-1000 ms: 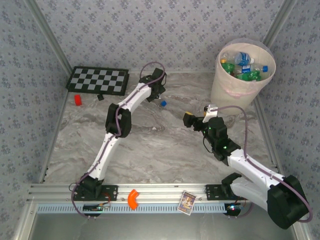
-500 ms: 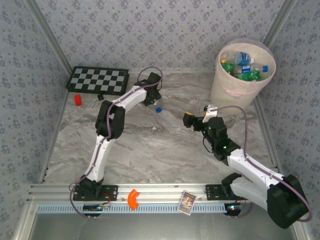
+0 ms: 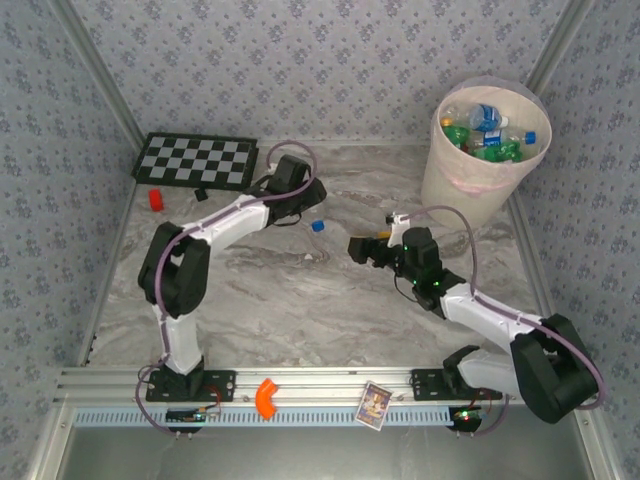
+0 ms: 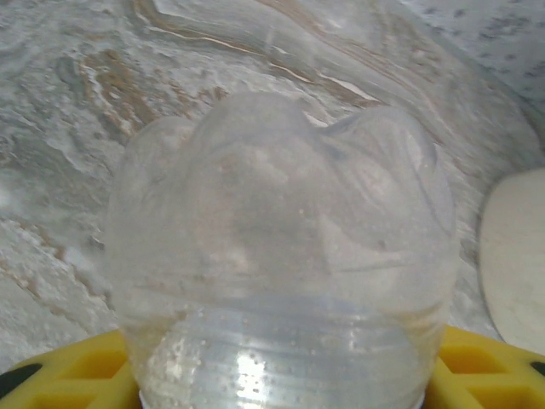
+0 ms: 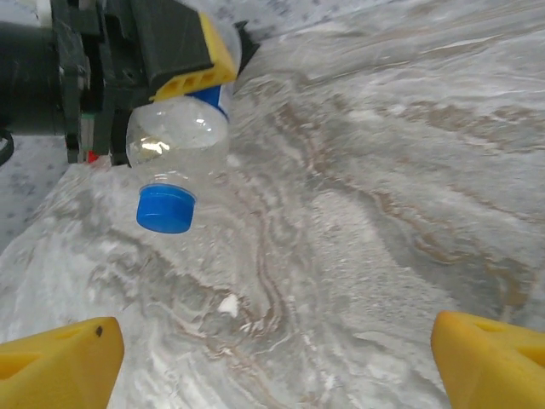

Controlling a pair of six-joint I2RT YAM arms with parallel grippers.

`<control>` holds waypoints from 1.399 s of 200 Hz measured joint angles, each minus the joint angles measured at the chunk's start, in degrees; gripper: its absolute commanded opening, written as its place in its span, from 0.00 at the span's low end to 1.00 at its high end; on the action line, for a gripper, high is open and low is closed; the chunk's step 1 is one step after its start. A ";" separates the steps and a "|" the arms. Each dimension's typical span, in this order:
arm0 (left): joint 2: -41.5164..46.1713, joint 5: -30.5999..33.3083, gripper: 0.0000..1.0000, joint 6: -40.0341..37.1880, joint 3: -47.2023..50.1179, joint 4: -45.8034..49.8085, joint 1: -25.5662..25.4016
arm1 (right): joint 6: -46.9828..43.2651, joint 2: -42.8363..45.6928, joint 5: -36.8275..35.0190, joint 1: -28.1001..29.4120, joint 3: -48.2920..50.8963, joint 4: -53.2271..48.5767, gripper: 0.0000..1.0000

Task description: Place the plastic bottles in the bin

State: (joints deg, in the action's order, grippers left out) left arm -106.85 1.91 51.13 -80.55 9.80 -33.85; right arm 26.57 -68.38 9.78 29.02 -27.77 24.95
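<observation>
A clear plastic bottle (image 3: pixel 309 219) with a blue cap (image 5: pixel 166 209) is held off the marble table, my left gripper (image 3: pixel 297 202) shut on its body. In the left wrist view the bottle (image 4: pixel 281 256) looms close, yellow fingers (image 4: pixel 51 375) at its sides. My right gripper (image 3: pixel 360 250) is open a short way right of the cap, its yellow fingertips (image 5: pixel 60 358) wide apart with nothing between them. The right wrist view has the left gripper (image 5: pixel 183 85) and the bottle (image 5: pixel 174 141) at upper left. The cream bin (image 3: pixel 460 185) at the far right holds several bottles (image 3: pixel 485 135).
A chessboard (image 3: pixel 195 160) lies at the far left, a small red block (image 3: pixel 156 199) in front of it. On the front rail sit an orange piece (image 3: pixel 265 398) and a card (image 3: pixel 374 405). Patterned walls enclose the table.
My left gripper closed on the bottle and drew it nearer and slightly left, its elbow swinging left. The right gripper has moved left towards the bottle's cap.
</observation>
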 measured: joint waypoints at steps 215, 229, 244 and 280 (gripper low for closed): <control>21.55 -3.61 0.66 -3.21 19.02 -8.28 -2.23 | 10.78 -19.50 16.87 9.77 -19.52 1.90 0.32; 22.05 -3.65 0.72 -3.23 19.04 -8.33 -2.19 | 10.71 -19.47 16.83 9.94 -19.76 1.84 0.33; 22.67 -4.04 0.81 -3.48 19.04 -8.26 -2.27 | 10.60 -19.21 16.65 10.14 -19.80 1.44 0.33; 26.71 -3.74 0.96 -4.52 19.04 -6.21 -2.56 | 9.60 -15.39 14.73 9.86 -19.85 -3.76 0.32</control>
State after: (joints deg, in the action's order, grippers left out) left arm -80.14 -1.83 46.61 -61.52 3.60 -36.40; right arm 36.16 -83.77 24.51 38.87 -47.62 21.19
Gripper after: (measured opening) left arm 0.935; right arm 0.404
